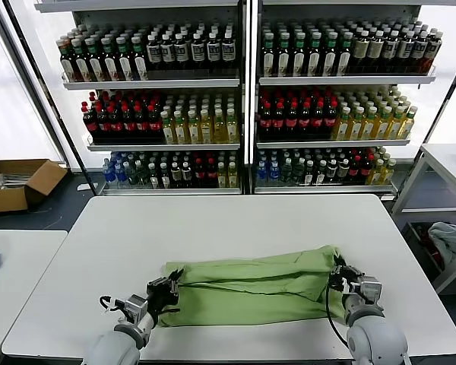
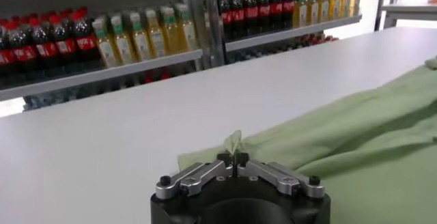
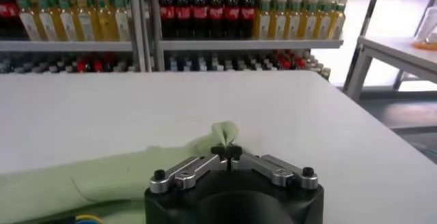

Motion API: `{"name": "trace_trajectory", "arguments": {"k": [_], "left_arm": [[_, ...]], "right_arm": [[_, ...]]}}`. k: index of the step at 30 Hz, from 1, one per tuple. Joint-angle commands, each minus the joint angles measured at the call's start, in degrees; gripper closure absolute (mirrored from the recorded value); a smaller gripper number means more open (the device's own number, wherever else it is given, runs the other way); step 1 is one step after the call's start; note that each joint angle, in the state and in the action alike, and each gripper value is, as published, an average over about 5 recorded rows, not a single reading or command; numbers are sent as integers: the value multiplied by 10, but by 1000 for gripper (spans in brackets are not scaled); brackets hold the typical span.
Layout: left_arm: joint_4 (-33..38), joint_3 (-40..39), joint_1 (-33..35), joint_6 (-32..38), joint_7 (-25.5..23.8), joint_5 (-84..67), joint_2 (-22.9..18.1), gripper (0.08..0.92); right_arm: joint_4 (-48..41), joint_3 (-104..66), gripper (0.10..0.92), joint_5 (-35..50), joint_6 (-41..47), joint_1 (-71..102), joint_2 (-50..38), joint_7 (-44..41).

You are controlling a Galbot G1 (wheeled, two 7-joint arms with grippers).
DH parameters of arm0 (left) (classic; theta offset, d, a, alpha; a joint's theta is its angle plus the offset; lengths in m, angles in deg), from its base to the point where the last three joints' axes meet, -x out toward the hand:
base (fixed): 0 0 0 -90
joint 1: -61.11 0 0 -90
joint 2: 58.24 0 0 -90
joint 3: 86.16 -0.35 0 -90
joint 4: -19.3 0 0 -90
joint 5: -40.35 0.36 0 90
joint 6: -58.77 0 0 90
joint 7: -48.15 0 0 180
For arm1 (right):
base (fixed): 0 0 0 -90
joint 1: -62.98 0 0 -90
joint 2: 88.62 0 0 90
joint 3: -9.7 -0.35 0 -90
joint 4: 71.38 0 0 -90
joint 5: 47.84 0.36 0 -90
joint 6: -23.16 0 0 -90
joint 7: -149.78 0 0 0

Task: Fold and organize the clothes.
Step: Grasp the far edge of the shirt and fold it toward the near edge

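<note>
Both arms working near the tabletop's (image 1: 235, 220) front edge. L gripper (image 1: 166, 291) sitting at the front-left, jaws pinched fully together on the left end of the green shirt (image 1: 251, 289); wrist cam showing a small tuft of cloth poking up between the tips. R gripper (image 1: 340, 280) at the front-right, likewise clamped tight on the right end, same little tuft showing.

Shirt lying as a long band along the front edge, stretched between the two grippers, already doubled over by the look of it.

Step in hand, imo: carrying or tensioning a fold. Doing it well = moving both arms in sync, keeping the band taut w/o tugging cloth out of the pinch, laying edges flush.

Cloth looking thin, soft, matte, creasing in long lengthwise wrinkles. Tabletop smooth, white, rounded corners.

Beyond the far edge: shelving (image 1: 243, 80) packed w/ bottled drinks.
</note>
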Motion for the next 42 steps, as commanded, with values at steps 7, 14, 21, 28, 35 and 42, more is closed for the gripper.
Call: {"name": "trace_trajectory", "arguments": {"k": [7, 14, 21, 28, 35, 42], "left_arm": [[9, 4, 34, 5, -3, 26, -3, 913], [-4, 3, 23, 6, -3, 26, -3, 913], [-9, -2, 15, 5, -4, 27, -8, 913], [-8, 0, 15, 6, -5, 27, -8, 913], [-6, 5, 14, 7, -4, 32, -9, 913], [-10, 6, 12, 9, -6, 43, -10, 829]], "right_arm": [[14, -2, 918, -10, 0, 43, 7, 9], [60, -12, 918, -8, 0, 67, 12, 10], [109, -17, 918, -7, 0, 83, 10, 10], [127, -7, 918, -24, -1, 108, 14, 11], [81, -9, 918, -37, -1, 102, 19, 17], [12, -15, 918, -43, -3, 80, 20, 20]]}}
